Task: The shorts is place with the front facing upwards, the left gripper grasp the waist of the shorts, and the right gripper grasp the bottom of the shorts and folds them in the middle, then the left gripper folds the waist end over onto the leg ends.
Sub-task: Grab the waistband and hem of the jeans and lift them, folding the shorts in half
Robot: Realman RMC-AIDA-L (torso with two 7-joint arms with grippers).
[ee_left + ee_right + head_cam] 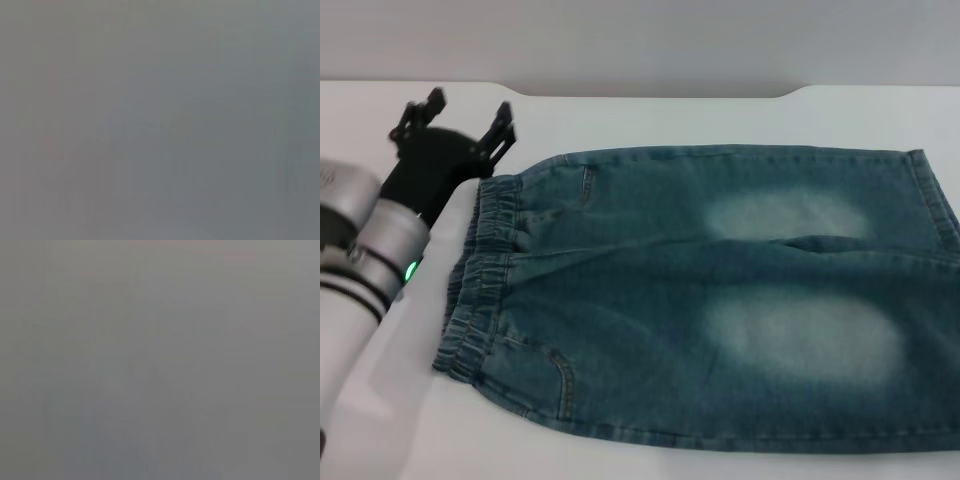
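Note:
Blue denim shorts (710, 290) lie flat on the white table (650, 110) in the head view, front up, with the elastic waist (480, 270) at the left and the leg ends (935, 200) at the right edge. My left gripper (465, 115) hovers just beyond the far corner of the waist, open, with nothing between its black fingers. The right gripper is out of view. Both wrist views show only plain grey.
The table's far edge (650, 92) runs across the top of the head view, with a grey wall behind it. My left arm's silver forearm (365, 260) crosses the near left corner.

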